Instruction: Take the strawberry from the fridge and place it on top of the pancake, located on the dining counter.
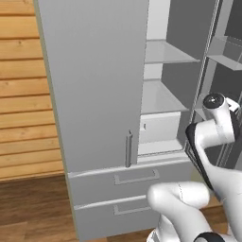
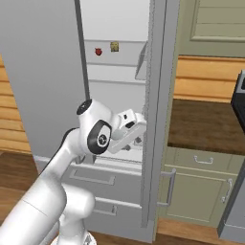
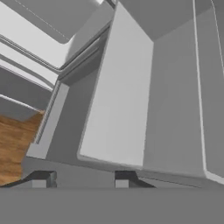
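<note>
The fridge [image 1: 94,85] stands with its left door closed and its right door swung open [image 2: 158,95]. On an upper white shelf inside lies the tiny red strawberry [image 2: 98,51]. My gripper [image 2: 135,140] is low in the opening, well below the strawberry and close to the open door's edge. In the hand view its two dark fingertips [image 3: 43,179] stand apart with nothing between them, so my gripper [image 3: 83,179] is open and faces the open door's grey inner side and its bin. The pancake and the dining counter are out of view.
A yellowish item [image 2: 114,46] sits just right of the strawberry. Two grey drawers [image 1: 132,182] lie under the doors. A brown-topped counter [image 2: 206,124] over green cabinets stands right of the open door. Wooden floor [image 1: 33,208] lies on the left.
</note>
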